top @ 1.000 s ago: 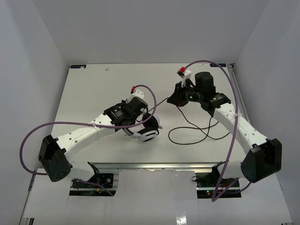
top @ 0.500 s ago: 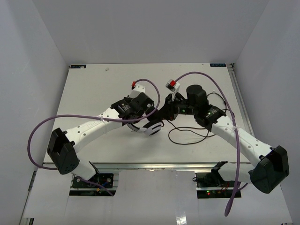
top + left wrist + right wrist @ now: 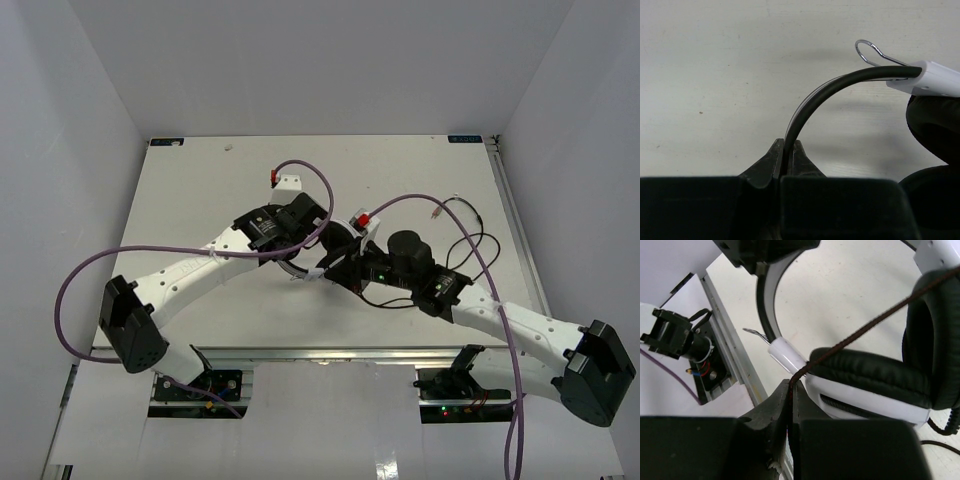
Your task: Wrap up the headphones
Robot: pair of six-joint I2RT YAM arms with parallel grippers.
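Headphones (image 3: 865,407) at the middle of the white counter (image 3: 220,180), caught between both my pincers.
My left pincer (image 3: 786,156) is closed tight on the curved headband (image 3: 815,100); my right pincer (image 3: 791,397) pinches the thin black cord (image 3: 865,326), which crosses a black ear cushion (image 3: 865,372) just beside it, its slack looping over the counter further right.

White headphones (image 3: 865,405), black cushions (image 3: 870,375) and cord (image 3: 860,331); purple arm cables (image 3: 100,259).
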